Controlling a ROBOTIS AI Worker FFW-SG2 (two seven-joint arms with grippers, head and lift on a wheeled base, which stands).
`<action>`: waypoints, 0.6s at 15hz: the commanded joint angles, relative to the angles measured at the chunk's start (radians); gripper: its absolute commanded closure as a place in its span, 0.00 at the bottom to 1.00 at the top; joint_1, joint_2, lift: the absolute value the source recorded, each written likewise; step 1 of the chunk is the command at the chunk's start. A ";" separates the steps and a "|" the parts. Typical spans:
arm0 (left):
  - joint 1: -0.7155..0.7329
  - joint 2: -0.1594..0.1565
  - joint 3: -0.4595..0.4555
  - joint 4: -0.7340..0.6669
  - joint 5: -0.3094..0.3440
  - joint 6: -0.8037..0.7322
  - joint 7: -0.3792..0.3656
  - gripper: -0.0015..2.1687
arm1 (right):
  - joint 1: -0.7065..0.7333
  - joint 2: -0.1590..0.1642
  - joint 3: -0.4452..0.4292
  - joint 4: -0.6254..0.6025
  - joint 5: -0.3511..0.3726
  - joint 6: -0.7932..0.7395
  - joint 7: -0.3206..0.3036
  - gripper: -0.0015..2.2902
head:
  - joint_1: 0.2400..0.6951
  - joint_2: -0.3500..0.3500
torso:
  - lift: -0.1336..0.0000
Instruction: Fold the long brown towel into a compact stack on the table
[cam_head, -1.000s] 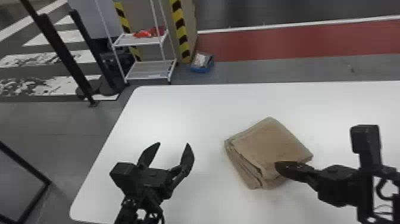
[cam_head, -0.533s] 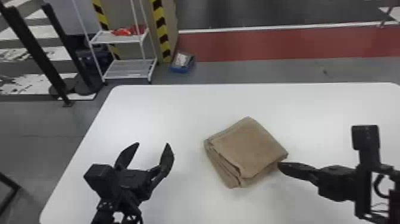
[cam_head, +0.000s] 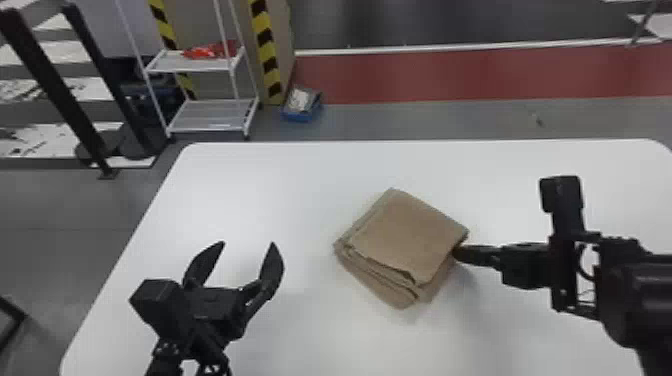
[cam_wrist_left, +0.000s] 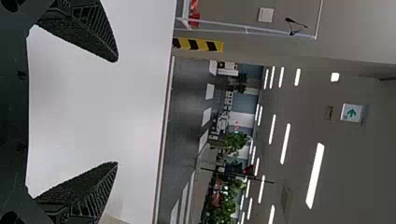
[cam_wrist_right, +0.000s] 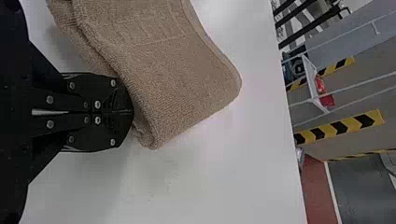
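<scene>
A brown terry-cloth towel (cam_head: 405, 235), folded into a thick, roughly square stack, is set on a smooth white table with rounded corners (cam_head: 240, 185). One of its corners is turned toward the table's far edge, and its layered edges are exposed on the near left side (they are slightly out of line there). The black two-fingered right gripper (cam_head: 458, 253) is placed against the stack's right side, its jaws clenched together and their tips touching the cloth. The matching black left gripper (cam_head: 248, 244) is held left of the towel, well apart from it, its jaws released and spread wide.
</scene>
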 joint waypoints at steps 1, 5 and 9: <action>-0.001 0.000 -0.001 0.000 0.000 0.000 0.000 0.04 | -0.076 0.010 0.020 0.087 -0.001 -0.035 -0.033 0.85 | 1.00 0.66 | 0.08; -0.001 0.000 0.002 0.000 0.000 0.000 0.001 0.04 | -0.173 0.040 0.064 0.236 0.000 -0.155 -0.092 0.85 | 1.00 0.67 | 0.08; -0.005 0.001 0.005 0.002 0.000 0.003 0.001 0.04 | -0.231 0.043 0.098 0.334 0.000 -0.228 -0.136 0.85 | 1.00 0.70 | 0.08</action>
